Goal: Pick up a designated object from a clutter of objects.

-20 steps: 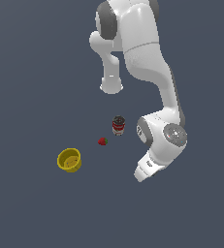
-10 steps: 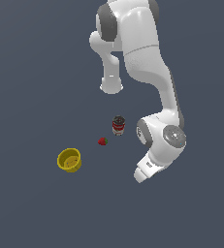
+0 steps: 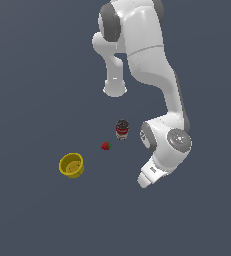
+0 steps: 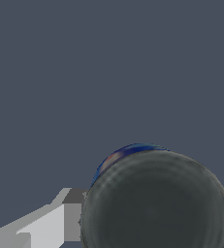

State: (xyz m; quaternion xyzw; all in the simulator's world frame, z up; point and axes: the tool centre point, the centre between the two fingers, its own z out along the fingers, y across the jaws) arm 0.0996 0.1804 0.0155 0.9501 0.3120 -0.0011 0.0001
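The designated object, a squat dark can [image 4: 157, 203] with a blue band, fills the near part of the wrist view. It sits between my gripper [image 4: 154, 215], with one finger [image 4: 72, 215] against one side and the other finger's edge showing at the opposite side. The jaws look closed against the can's sides. In the exterior view the can and fingertips are hidden under my hand [image 3: 149, 176], which is low over the floor at the exterior view's right. The yellow-green ball is out of view.
A red-and-white can [image 3: 122, 129] stands upright just left of my arm's wrist. A red strawberry [image 3: 105, 146] lies to its left, and a yellow cup [image 3: 71, 165] lies farther left. The arm's base [image 3: 115, 89] stands at the back.
The arm settled very slightly lower and has then stayed still. The cup, strawberry and red-and-white can have not moved.
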